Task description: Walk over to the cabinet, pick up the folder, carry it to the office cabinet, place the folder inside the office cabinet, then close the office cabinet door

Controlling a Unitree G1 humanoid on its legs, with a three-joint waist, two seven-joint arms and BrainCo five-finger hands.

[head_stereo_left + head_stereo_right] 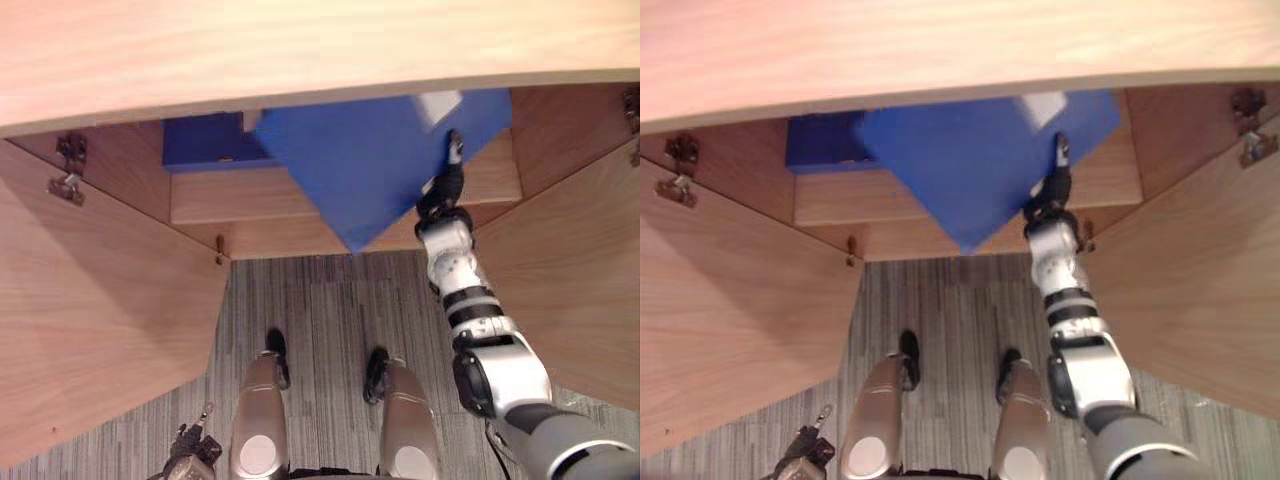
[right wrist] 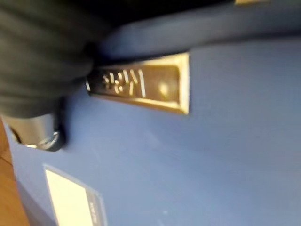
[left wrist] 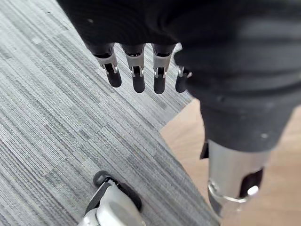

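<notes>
While right fingers (image 1: 455,148) pinch folder (image 1: 370,160) at open cabinet (image 1: 230,197), left fingers (image 3: 138,79) slack over carpet (image 3: 56,117)

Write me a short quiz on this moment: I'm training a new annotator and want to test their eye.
1. Fill in: the left hand hangs with relaxed fingers over the grey ____.
2. Which hand holds the blue folder at the shelf? A) left hand B) right hand C) neither
3. True or false: both cabinet doors stand open.

Key: 1 carpet; 2 B; 3 true.
</notes>
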